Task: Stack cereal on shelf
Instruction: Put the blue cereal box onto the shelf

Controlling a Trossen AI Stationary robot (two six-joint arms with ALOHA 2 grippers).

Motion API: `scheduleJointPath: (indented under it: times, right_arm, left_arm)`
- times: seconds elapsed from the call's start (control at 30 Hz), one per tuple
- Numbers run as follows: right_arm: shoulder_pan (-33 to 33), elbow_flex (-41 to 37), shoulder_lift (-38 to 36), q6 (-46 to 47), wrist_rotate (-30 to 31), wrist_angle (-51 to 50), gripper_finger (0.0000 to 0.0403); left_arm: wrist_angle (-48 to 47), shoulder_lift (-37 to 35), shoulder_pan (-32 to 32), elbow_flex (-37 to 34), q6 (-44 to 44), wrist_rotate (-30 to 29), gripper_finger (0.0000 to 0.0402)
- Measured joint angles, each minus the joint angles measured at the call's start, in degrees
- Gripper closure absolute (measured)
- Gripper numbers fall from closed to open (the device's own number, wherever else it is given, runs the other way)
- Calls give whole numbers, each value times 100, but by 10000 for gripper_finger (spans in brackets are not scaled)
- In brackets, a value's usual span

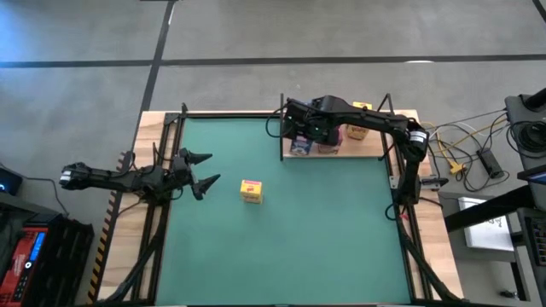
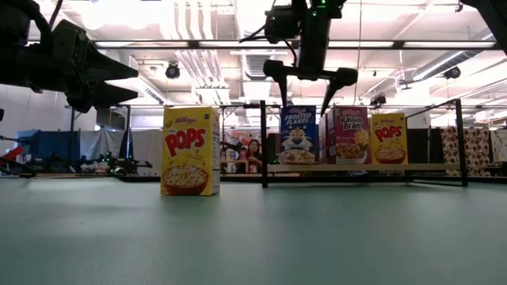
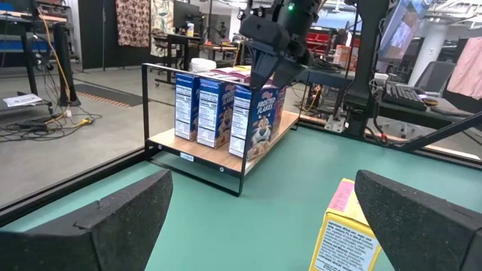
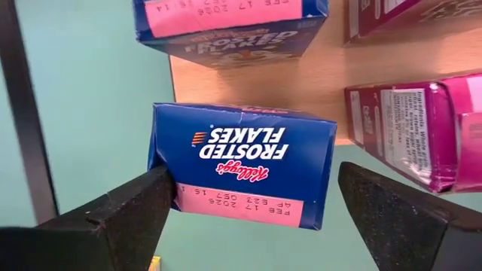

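Green mat [image 1: 290, 230]: yellow Pops box [image 1: 250, 191] stands alone.

Top-down view of the green-matted counter [image 1: 281, 239]. Near centre, slightly toward 9 o'clock, a yellow cereal box [image 1: 250, 191] stands alone. At about 1 o'clock, the light-wood shelf [image 1: 368, 148] with thin black posts carries several cereal boxes, largely hidden beneath the right arm, whose pincer [image 1: 299, 130] hangs over the shelf's 9 o'clock end. The left pincer [image 1: 202, 170], fingers spread apart, sits at the counter's 9 o'clock edge, pointing toward the yellow box and apart from it.
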Motion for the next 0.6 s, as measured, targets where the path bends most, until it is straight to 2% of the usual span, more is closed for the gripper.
scheduleJointPath:
  times: [0.6]
  right_arm:
    - [0,113,24,-437,6,-303,41]
  left_arm:
    - [0,0,0,0,1,0,3]
